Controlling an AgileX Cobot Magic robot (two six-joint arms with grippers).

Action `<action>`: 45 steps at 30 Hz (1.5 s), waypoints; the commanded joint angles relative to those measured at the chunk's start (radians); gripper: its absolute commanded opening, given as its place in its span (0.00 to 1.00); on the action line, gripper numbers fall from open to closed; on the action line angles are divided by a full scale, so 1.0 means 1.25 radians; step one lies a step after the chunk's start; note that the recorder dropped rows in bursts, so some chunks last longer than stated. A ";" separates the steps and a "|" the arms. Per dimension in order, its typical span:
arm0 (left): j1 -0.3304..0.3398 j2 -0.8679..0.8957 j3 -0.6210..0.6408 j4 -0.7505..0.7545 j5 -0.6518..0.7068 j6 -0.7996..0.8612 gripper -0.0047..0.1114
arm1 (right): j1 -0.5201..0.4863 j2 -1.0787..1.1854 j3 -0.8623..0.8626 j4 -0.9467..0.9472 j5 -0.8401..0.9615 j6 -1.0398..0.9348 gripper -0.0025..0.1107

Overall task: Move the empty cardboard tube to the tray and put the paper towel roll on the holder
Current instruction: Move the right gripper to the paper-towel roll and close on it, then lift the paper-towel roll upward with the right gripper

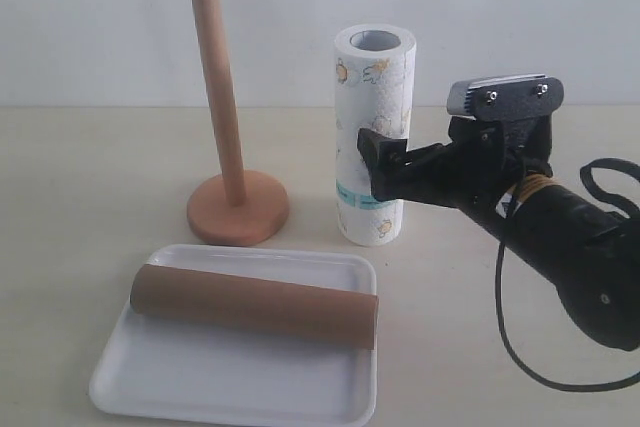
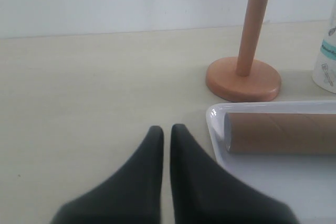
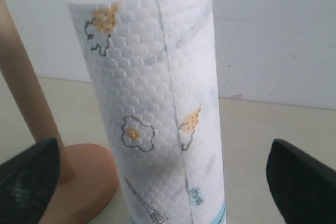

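Paper towel roll (image 1: pixel 375 87) stands upright on the counter (image 1: pixel 80 177) beside the holder (image 1: pixel 222 127). Right tool (image 3: pixel 165 182) is spread wide around it for a side grasp, holding nothing yet. Tube (image 1: pixel 255 304) lies in the tray (image 1: pixel 200 387), so the left tool (image 2: pixel 165 135) sits closed and empty.

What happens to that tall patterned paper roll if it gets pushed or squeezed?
The paper towel roll stands upright on one end, so a sideways bump may tip it. Its embossed paper looks soft, probably denting rather than slipping.

I see bright, even, soft light with faint shadows, and the near fingers (image 2: pixel 137 182) blurred in both wrist views.
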 commanded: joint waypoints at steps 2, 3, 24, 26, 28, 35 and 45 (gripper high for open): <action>0.002 -0.002 0.003 -0.004 0.000 0.003 0.08 | 0.002 0.025 -0.031 -0.022 0.002 0.010 0.95; 0.002 -0.002 0.003 -0.004 0.000 0.003 0.08 | 0.002 0.033 -0.040 -0.026 0.004 0.014 0.95; 0.002 -0.002 0.003 -0.004 0.000 0.003 0.08 | 0.002 0.245 -0.240 0.024 0.039 -0.028 0.95; 0.002 -0.002 0.003 -0.004 0.000 0.003 0.08 | 0.002 0.258 -0.252 0.028 0.048 -0.028 0.95; 0.002 -0.002 0.003 -0.004 0.000 0.003 0.08 | 0.002 0.263 -0.259 0.028 0.050 -0.028 0.95; 0.002 -0.002 0.003 -0.004 0.000 0.003 0.08 | 0.002 0.267 -0.259 0.050 0.044 -0.028 0.58; 0.002 -0.002 0.003 -0.002 0.000 0.003 0.08 | 0.002 0.267 -0.259 0.050 0.040 -0.028 0.02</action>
